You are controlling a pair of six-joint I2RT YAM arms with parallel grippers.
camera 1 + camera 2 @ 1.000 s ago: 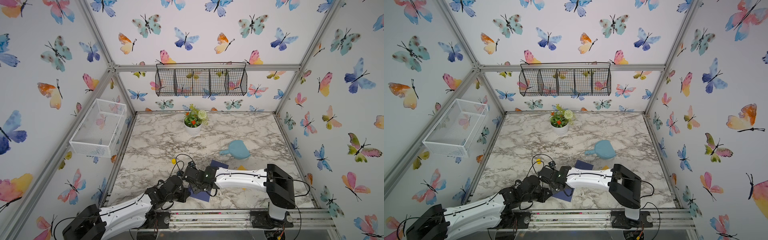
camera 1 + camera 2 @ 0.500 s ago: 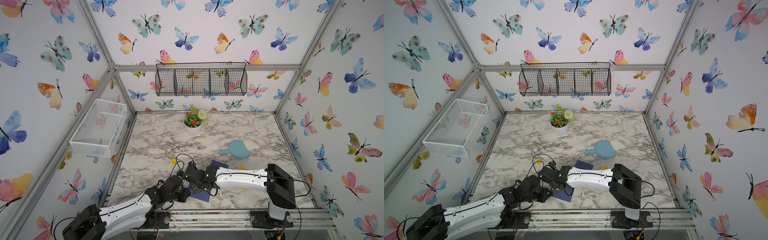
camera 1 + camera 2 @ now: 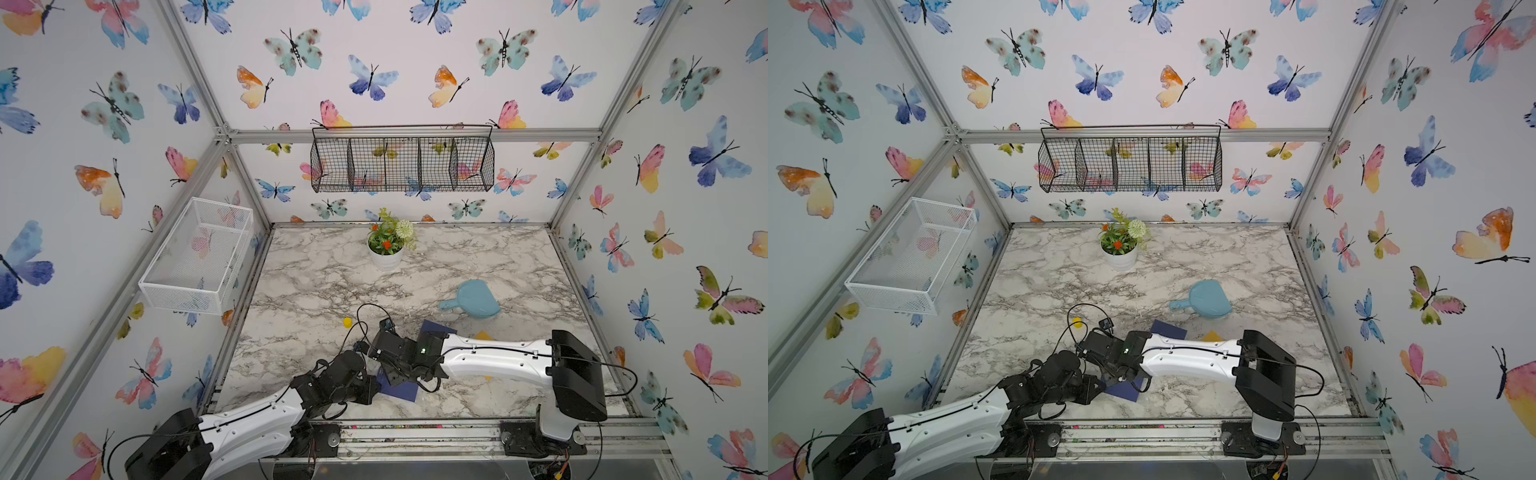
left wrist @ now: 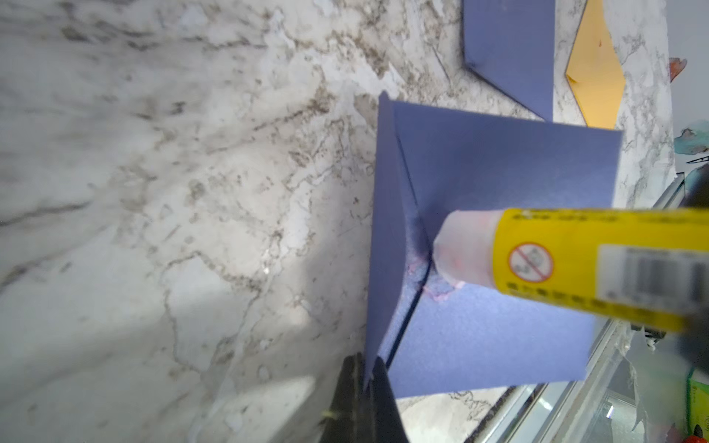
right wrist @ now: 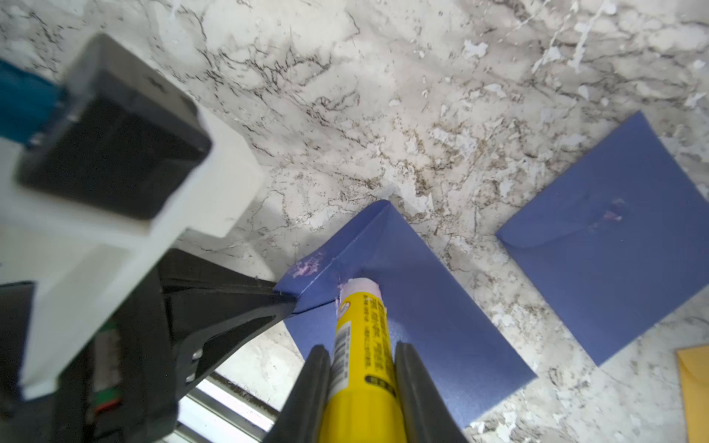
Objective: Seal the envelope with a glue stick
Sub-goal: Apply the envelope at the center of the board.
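A blue envelope (image 4: 498, 337) lies near the table's front edge, partly under both wrists in both top views (image 3: 399, 390) (image 3: 1121, 390). My left gripper (image 4: 364, 368) is shut on the envelope's corner at the end of the flap's fold and holds the flap upright. My right gripper (image 5: 360, 353) is shut on the uncapped yellow glue stick (image 5: 362, 333). The stick's pale tip (image 4: 460, 249) presses on the envelope body at the flap's fold. Pinkish glue smears show on the flap (image 5: 305, 268). The yellow cap (image 3: 347, 322) stands alone on the marble, left of the arms.
A second blue envelope (image 5: 614, 237) and an orange one (image 5: 694, 391) lie beside the first. A blue dustpan (image 3: 473, 300) and a flower pot (image 3: 386, 249) sit farther back. A black wire basket (image 3: 401, 164) and a white one (image 3: 199, 257) hang on the walls. The metal rail (image 3: 415, 428) borders the front.
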